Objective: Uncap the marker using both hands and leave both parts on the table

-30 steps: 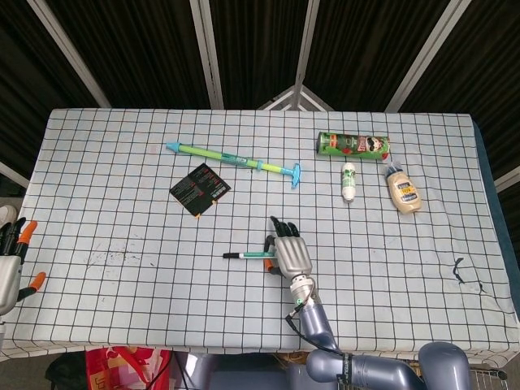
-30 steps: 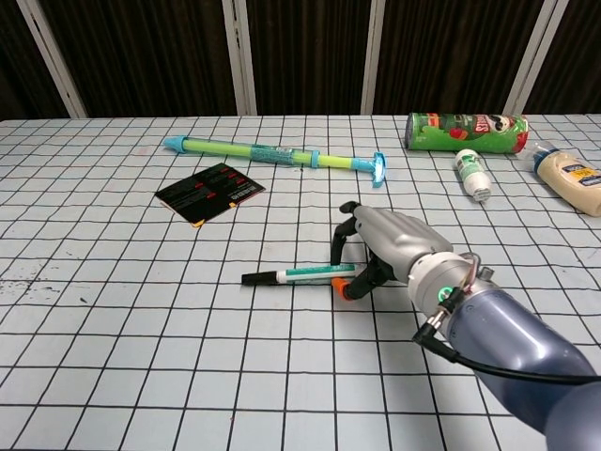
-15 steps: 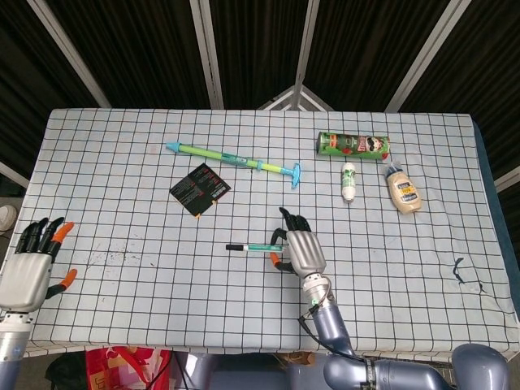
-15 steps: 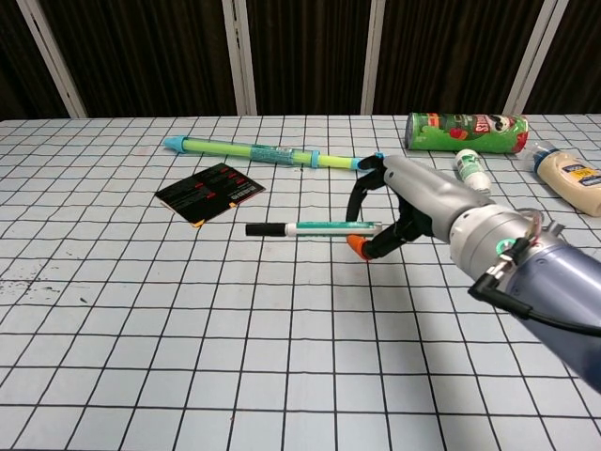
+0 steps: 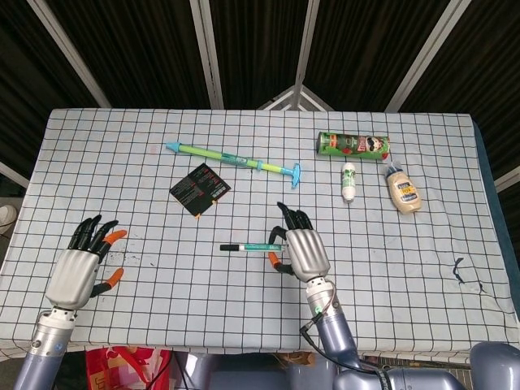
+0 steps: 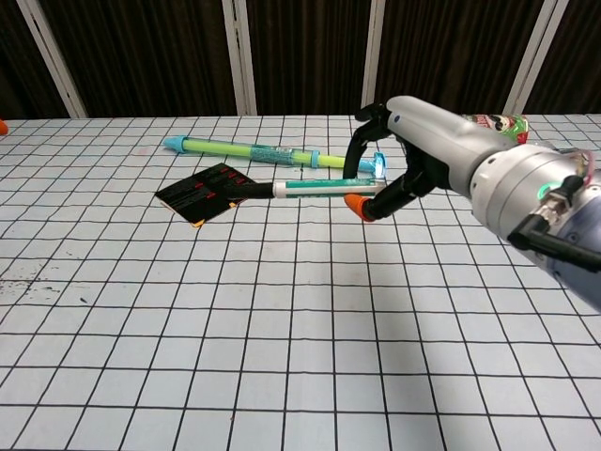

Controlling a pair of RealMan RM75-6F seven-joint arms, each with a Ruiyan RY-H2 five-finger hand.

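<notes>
My right hand holds the marker in the air above the table's middle, level, pinched at its right end between thumb and fingers. The marker has a white and teal barrel and a black cap pointing left. My left hand hovers over the table's front left with its fingers spread and nothing in it; the chest view shows only an orange fingertip at its left edge.
On the checked tablecloth lie a black card, a green-and-blue toy pump, a green chip can, a small white bottle and a mayonnaise bottle.
My right hand has lifted the marker off the table and keeps raising it. My left hand has moved in from the front left corner over the table.
</notes>
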